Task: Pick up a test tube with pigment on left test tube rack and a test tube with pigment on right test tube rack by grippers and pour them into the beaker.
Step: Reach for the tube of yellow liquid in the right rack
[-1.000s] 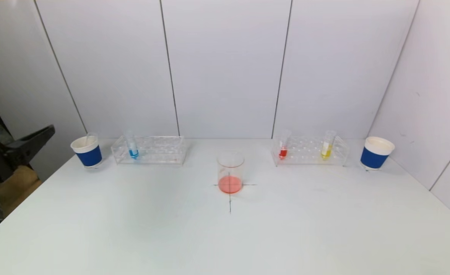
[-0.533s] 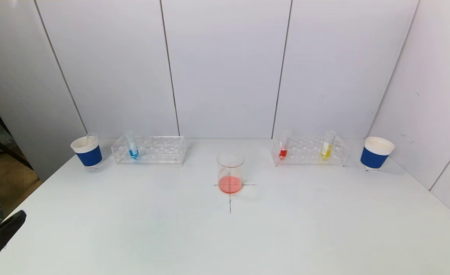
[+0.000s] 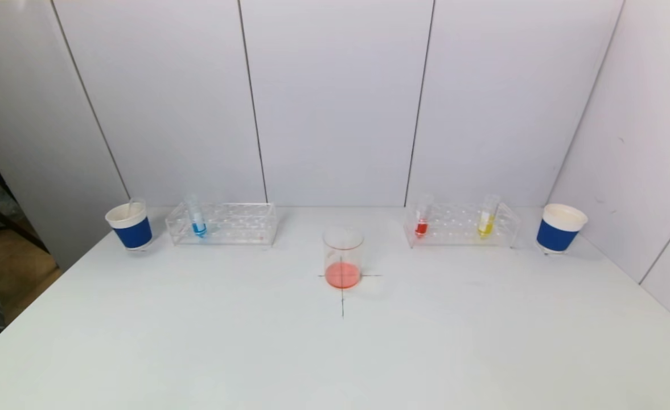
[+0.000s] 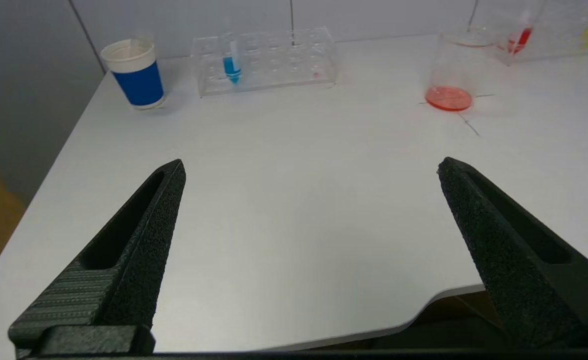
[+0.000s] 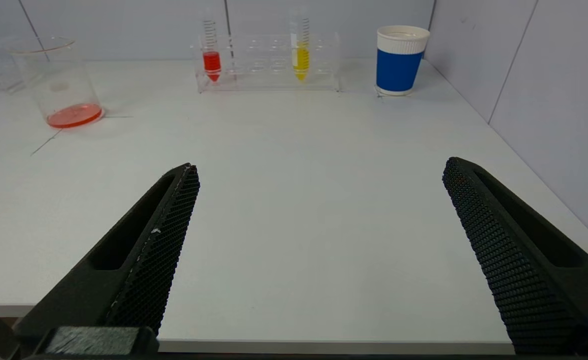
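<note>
The left test tube rack [image 3: 223,223] holds a tube with blue pigment [image 3: 197,221]. On the right test tube rack [image 3: 461,225] stand a red tube [image 3: 422,222] and a yellow tube [image 3: 486,219]. The glass beaker [image 3: 342,257], with orange-red liquid at its bottom, sits mid-table on a drawn cross. My left gripper [image 4: 311,167] is open and empty over the table's near left edge, far from the blue tube [image 4: 232,66]. My right gripper [image 5: 319,167] is open and empty at the near right edge, facing the red tube [image 5: 212,64] and yellow tube [image 5: 300,59]. Neither gripper shows in the head view.
A blue-and-white paper cup [image 3: 130,225] stands left of the left rack, and another [image 3: 559,228] right of the right rack. White walls close the back and right side. The table's left edge [image 3: 44,293] drops off to the floor.
My left gripper, seen at the head view's left edge a second ago, dropped lower and then left that view. Nothing on the table moved.
</note>
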